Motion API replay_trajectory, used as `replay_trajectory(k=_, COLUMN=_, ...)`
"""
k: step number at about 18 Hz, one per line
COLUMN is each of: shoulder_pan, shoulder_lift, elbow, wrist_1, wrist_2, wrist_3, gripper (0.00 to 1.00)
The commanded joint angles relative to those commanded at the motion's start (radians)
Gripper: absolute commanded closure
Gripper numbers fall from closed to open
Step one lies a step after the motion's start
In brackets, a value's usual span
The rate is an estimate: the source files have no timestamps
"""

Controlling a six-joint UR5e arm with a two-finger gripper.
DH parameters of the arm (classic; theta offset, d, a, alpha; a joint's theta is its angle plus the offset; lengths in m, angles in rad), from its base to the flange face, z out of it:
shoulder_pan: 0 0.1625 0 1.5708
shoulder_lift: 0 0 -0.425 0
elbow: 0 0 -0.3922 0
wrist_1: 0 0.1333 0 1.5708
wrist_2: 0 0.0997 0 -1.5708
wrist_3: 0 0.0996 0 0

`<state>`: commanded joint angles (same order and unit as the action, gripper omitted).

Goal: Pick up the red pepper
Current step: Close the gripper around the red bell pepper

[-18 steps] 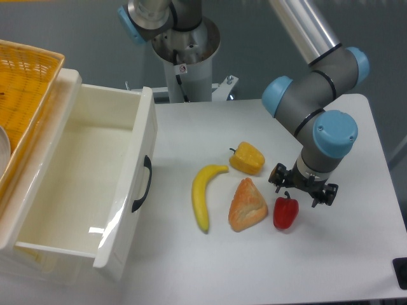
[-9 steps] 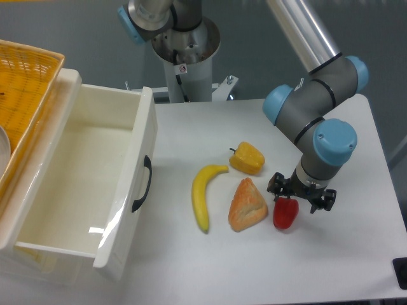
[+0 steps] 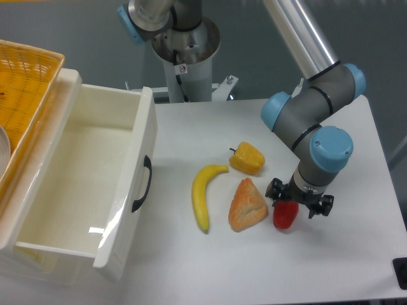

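The red pepper (image 3: 284, 216) is small and glossy and lies on the white table (image 3: 254, 267), just right of the orange-tan wedge of bread (image 3: 247, 205). My gripper (image 3: 299, 204) hangs straight over the pepper, lowered onto its top, and hides the stem and upper part. Its jaws stand open, one on each side of the pepper. I cannot tell whether the fingers touch it.
A yellow pepper (image 3: 247, 158) lies behind the bread and a banana (image 3: 204, 194) left of it. A white open drawer (image 3: 95, 184) with a black handle stands at the left. A yellow basket (image 3: 22, 89) sits at the far left. The arm's base (image 3: 186, 51) is at the back.
My gripper has moved down and slightly left over the red pepper, from just above it to around its top. The pepper and the other objects have not moved.
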<state>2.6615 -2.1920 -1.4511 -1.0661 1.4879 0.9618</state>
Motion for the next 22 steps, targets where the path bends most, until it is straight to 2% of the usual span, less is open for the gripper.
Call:
replay_trajectory(k=17, shoulder_pan=-0.002, shoulder_lift=-0.026, elbow=-0.005, wrist_1=0.002, wrist_2=0.003, wrist_3=0.002, gripper=0.04)
replay_trajectory(k=19, shoulder_pan=-0.002, shoulder_lift=-0.026, elbow=-0.005, wrist_1=0.002, wrist_2=0.003, wrist_3=0.002, gripper=0.08)
replay_trajectory(k=22, shoulder_pan=-0.002, shoulder_lift=-0.028, elbow=-0.006, wrist_1=0.003, wrist_2=0.005, wrist_3=0.002, gripper=0.26)
